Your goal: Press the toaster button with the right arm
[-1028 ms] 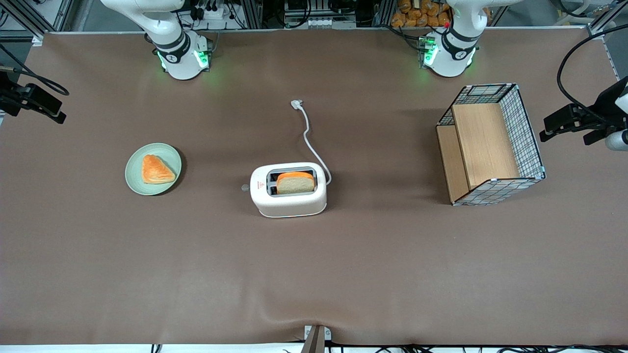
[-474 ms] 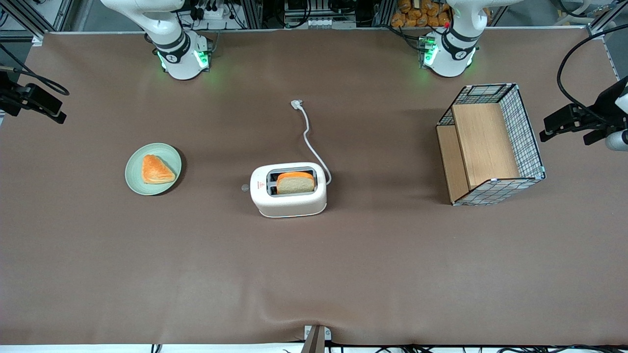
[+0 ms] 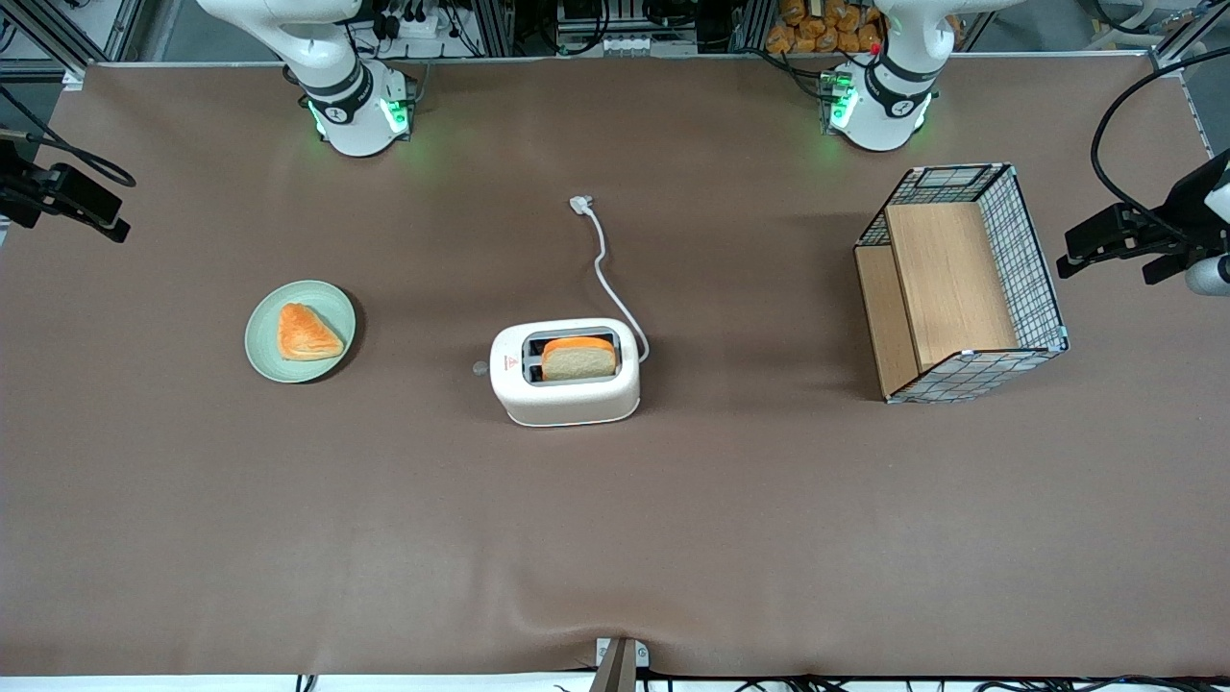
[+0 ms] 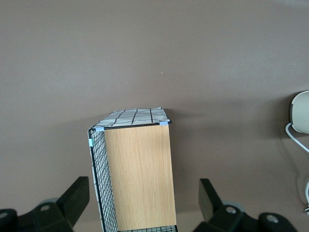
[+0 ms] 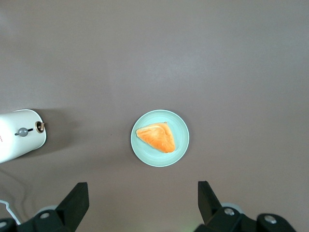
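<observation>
Toaster (image 3: 565, 373): mid-table, upright, bread in one slot.
Button (image 3: 479, 367): on its narrow side – facing the plate (image 3: 300, 332).
Gripper (image 5: 140, 205): fingers spread wide, high above the plate – well apart from the button.

Even, bright overhead light falls on the matte brown bench (image 3: 288, 538) without glare. The small white rounded toaster (image 3: 565, 384) and the wire-and-wood basket (image 3: 1028, 279) cast soft, short shadows. Green glow rings both white arm bases (image 3: 357, 120). All three views are sharp; the black hand (image 5: 140, 203) in the right wrist view looks dark and slightly soft.
</observation>
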Motion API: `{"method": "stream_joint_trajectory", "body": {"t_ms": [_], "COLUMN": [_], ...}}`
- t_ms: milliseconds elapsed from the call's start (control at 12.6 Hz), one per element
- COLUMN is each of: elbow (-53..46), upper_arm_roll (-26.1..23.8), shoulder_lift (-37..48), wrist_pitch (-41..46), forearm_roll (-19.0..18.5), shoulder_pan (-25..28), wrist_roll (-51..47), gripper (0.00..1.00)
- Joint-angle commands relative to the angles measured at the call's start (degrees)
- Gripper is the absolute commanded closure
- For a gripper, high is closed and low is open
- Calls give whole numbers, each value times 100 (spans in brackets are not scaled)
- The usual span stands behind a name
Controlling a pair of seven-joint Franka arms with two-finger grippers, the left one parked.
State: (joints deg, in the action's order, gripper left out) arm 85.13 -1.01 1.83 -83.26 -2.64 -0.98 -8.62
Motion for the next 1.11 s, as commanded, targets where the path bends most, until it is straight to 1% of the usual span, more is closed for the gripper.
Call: {"method": "stream_joint_trajectory", "body": {"t_ms": [0,158,1028], "elbow": [13,13,13], "upper_arm_roll": [-31,-5,4], "shoulder_lift": [37,37,28], "wrist_pitch": [30,12,38], "forearm_roll": [106,114,132], "shoulder_pan": [-60,-104,-103], "wrist_roll": [229,763,801], "gripper": [0,0,0]}}
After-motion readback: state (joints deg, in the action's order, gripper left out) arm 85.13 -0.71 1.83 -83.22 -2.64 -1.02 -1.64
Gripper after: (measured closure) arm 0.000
